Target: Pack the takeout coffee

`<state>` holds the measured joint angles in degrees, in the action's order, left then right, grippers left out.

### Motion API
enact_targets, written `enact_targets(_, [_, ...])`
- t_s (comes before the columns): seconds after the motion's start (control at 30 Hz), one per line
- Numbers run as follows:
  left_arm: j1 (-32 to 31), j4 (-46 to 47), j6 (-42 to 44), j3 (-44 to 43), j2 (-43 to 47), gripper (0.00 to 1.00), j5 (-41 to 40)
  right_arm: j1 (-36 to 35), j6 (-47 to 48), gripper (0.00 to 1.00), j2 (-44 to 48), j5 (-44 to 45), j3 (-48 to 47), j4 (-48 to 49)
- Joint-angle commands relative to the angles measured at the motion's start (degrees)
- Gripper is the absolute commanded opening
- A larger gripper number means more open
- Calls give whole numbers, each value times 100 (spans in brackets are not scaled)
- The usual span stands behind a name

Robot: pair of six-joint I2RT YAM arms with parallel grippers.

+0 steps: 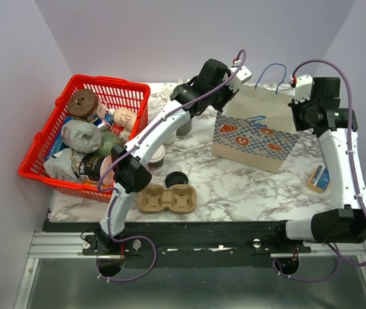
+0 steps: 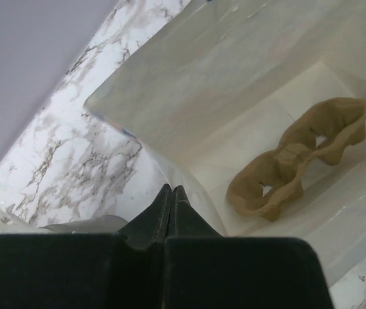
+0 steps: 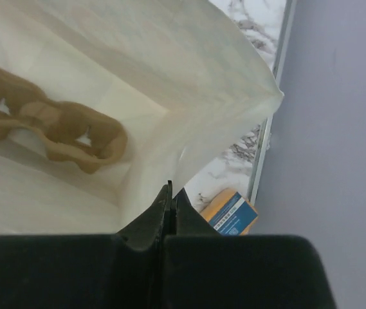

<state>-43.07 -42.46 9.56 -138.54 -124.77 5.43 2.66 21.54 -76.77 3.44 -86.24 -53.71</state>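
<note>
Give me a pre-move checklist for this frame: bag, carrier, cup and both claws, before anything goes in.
1. Left claw shut on the paper bag rim: ok.
2. Right claw shut on the opposite rim: ok.
3. Bag mouth open, inside visible from both wrist views: ok.
4. Cup carrier lying inside the bag: ok; whether it sits flat: cannot tell.
5. Takeout coffee on the table, not in the bag: not ok.
6. A free claw to lift the cup: not ok, both are occupied.
</note>
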Motion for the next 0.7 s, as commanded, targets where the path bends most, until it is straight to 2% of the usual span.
enact_targets(0.0, [-35, 141, -68, -428, 303, 0, 581, 42, -106, 0, 66, -309, -1408, -445])
enact_targets(0.13, [-52, 377, -156, -420, 1101, 0, 713, 42, -299, 1, -92, -817, -2931, -1131])
enact_targets(0.2, [-52, 649, -218, -35, 1480, 0, 757, 42, -396, 1, -66, -1229, -3415, -1282])
enact_targets(0.23, [-52, 1208, -235, 272, 1969, 0, 775, 42, -396, 1, 195, -1797, -3478, -1178])
enact_targets(0.27, [-61, 1605, -244, 1171, 2252, 0, 775, 33, -387, 0, 433, -1916, -3218, -985])
enact_targets(0.3, [-96, 2035, -210, 1676, 2499, 0, 697, 25, -683, 1, 670, -1665, -2789, -278])
enact_targets(0.33, [-131, 2118, -105, 1881, 2467, 0, 583, -28, -756, 1, 820, -1080, -2176, -184])
enact_targets(0.37, [-140, 1501, -52, 1022, 2118, 0, 556, -28, -670, 1, 552, -995, -2135, -427])
enact_targets(0.4, [-140, 703, -356, 187, 1680, 0, 756, -20, -773, 0, 314, -951, -2125, -1134])
enact_targets(0.43, [-140, -419, -550, -587, 1266, 0, 1010, 7, -792, 0, 295, -1394, -2047, -1333])
enact_targets(0.47, [-245, -160, -508, 127, 1654, 0, 1221, -2, -792, 1, 547, -1799, -2116, -1439])
enact_targets(0.5, [-429, 364, -377, 813, 2119, 0, 875, -28, -1009, 0, 619, -1977, -2195, -1379])
enact_targets(0.53, [-648, 1640, -63, 1472, 2724, 0, 663, -211, -1055, 1, 620, -1753, -2239, -1231])
enact_targets(0.57, [-633, 1957, 149, 1740, 2634, 0, 548, -213, -977, 1, 480, -1533, -2100, -1012])
enact_targets(0.6, [-528, 1874, 256, 1221, 2233, 0, 407, -213, -707, 1, 122, -1191, -1942, -418])
enact_targets(0.63, [-353, 837, 4, 345, 854, 0, 354, -91, -530, 0, -142, -605, -1819, -203])
enact_targets(0.67, [119, 113, -381, -2135, 75, 0, 432, 23, -450, 1, -406, -686, -1922, -253])
